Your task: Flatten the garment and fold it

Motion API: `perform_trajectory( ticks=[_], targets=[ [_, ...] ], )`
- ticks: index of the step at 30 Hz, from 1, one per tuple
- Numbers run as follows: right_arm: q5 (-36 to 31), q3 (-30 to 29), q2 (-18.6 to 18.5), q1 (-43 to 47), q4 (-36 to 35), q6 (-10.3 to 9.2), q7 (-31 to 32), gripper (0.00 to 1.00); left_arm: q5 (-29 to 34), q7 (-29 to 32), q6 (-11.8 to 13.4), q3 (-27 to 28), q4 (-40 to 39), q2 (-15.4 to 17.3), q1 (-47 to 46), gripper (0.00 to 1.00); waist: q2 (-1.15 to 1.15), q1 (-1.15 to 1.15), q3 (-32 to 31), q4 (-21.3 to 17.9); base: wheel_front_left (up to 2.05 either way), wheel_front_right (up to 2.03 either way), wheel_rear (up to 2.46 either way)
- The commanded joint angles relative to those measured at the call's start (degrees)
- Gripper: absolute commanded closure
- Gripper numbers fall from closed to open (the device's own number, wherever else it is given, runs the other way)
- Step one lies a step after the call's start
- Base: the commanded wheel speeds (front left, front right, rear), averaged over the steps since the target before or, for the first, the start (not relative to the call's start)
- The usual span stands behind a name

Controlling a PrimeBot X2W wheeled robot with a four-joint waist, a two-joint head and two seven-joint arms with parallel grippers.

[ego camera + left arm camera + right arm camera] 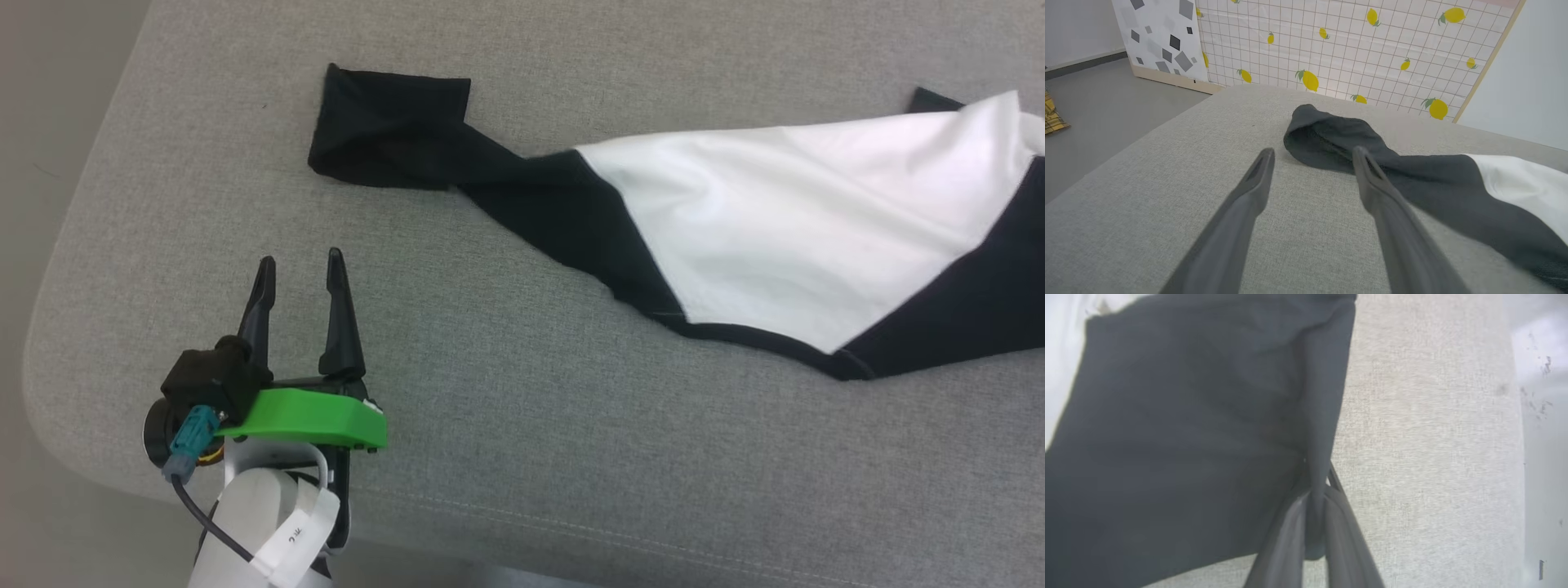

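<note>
Clamping black garment (1188,437) edge: R claw (1316,494), wrist cam; L claw (300,260) spread.

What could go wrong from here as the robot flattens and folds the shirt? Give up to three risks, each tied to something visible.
1. The right jaws pinch only a thin fold of the shirt, in its black cloth; a hard pull may slip it free.
2. The shirt lies twisted toward its bunched sleeve; pulling may tighten the twist.
3. The left jaws stand open short of that sleeve; closing may catch several layers.
</note>
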Motion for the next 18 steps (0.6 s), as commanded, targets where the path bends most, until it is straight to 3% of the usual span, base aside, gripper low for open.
perform_trajectory(
  ticks=[1, 2, 3, 9, 18],
  targets=[
    [-1.9, -1.5, 0.2, -0.6, -0.8, -0.12, -2.2, 1.0, 0.5, -0.2, -0.3, 0.1, 0.3, -0.3, -0.8, 0.0, 0.0, 0.0, 0.0, -0.1, 0.0, 0.0, 0.0],
    [-3.4, -2.6, 0.7, -0.8, -0.8, -0.12, -3.8, 0.91, 0.5, -0.2, -0.4, 0.2, 0.6, -0.3, -0.8, 0.0, 0.0, 0.0, -0.3, -0.2, 0.0, 0.0, 0.0],
    [-4.3, -3.6, 1.5, -0.9, -0.4, -0.12, -4.3, 0.0, 0.5, -0.2, -0.4, 0.2, 0.8, -0.4, -0.8, 0.0, 0.0, 0.0, -0.6, -0.4, 0.0, 0.0, 0.0],
    [-5.5, -8.0, 6.5, -0.5, -1.9, -0.12, -9.3, 0.0, 0.7, -0.2, -0.9, -0.1, 2.7, -0.5, -0.1, 0.0, 0.0, 0.0, -4.3, -1.3, 0.0, 0.0, 0.0],
    [4.3, -8.6, 17.9, 10.6, -16.8, -0.12, -20.6, 0.0, -1.7, -0.1, -1.1, -0.4, 5.7, -0.6, 1.9, 0.0, 0.0, 0.0, -9.5, -3.9, 0.0, 0.0, 0.0]
  ],
)
